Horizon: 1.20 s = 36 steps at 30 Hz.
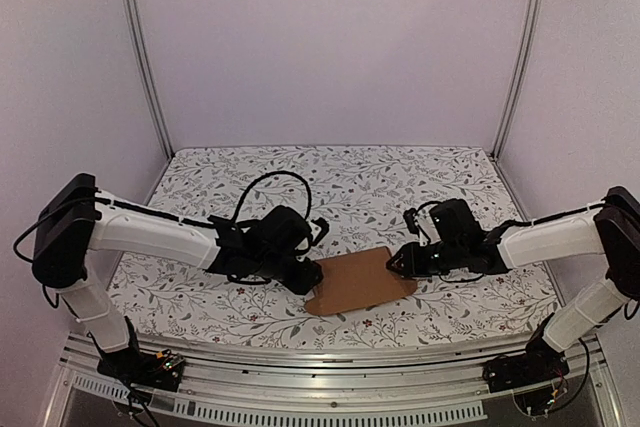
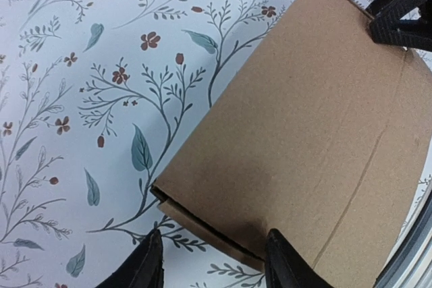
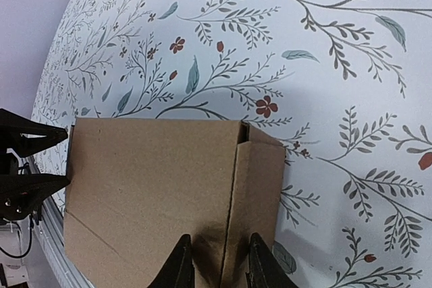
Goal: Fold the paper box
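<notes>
The paper box (image 1: 358, 283) is a flattened brown carton lying on the flowered table near the front edge. My left gripper (image 1: 308, 279) is at its left end. In the left wrist view the jaws (image 2: 212, 261) stand open astride the box's double-layered edge (image 2: 223, 234): one finger lies over the cardboard, the other over the table, apart from the box. My right gripper (image 1: 398, 261) is at the box's right end. In its wrist view the fingers (image 3: 219, 264) stand close together on either side of a seam (image 3: 233, 193) between the top panel and a narrow side panel. Whether they pinch it does not show.
The flowered cloth (image 1: 300, 187) covers the table. A metal rail (image 1: 330, 357) runs along the near edge just in front of the box. Purple walls and two upright metal posts (image 1: 145, 57) close the back and sides.
</notes>
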Each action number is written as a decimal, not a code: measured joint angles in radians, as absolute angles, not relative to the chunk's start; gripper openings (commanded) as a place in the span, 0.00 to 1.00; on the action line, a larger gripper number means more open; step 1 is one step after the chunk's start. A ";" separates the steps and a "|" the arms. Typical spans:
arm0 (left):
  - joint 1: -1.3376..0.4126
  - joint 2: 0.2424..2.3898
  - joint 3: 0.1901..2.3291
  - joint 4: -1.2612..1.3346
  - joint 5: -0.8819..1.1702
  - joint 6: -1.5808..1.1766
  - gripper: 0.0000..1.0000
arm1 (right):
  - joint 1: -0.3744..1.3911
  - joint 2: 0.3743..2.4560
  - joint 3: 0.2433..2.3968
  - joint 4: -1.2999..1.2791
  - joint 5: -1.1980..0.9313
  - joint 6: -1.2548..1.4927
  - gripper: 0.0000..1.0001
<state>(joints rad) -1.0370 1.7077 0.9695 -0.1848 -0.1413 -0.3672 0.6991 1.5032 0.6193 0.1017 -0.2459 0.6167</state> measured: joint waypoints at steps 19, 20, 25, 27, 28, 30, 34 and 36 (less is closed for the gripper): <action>-0.980 1.654 0.920 -0.177 -0.086 -0.405 0.52 | 0.799 1.461 0.522 0.240 -0.236 0.753 0.29; -0.979 1.654 0.920 -0.176 -0.084 -0.406 0.52 | 0.802 1.454 0.517 0.237 -0.233 0.759 0.31; -0.979 1.654 0.912 -0.172 -0.073 -0.413 0.52 | 0.807 1.431 0.511 0.201 -0.191 0.770 0.39; -0.979 1.654 0.911 -0.171 -0.071 -0.414 0.52 | 0.807 1.429 0.512 0.187 -0.176 0.770 0.39; -0.979 1.653 0.910 -0.171 -0.071 -0.414 0.52 | 0.807 1.429 0.513 0.180 -0.170 0.768 0.39; -0.979 1.652 0.909 -0.172 -0.071 -0.414 0.52 | 0.807 1.429 0.521 0.169 -0.166 0.764 0.39; -0.978 1.641 0.907 -0.175 -0.073 -0.414 0.52 | 0.807 1.429 0.549 0.146 -0.162 0.754 0.39; -0.978 1.634 0.907 -0.176 -0.075 -0.414 0.52 | 0.807 1.429 0.563 0.137 -0.162 0.750 0.39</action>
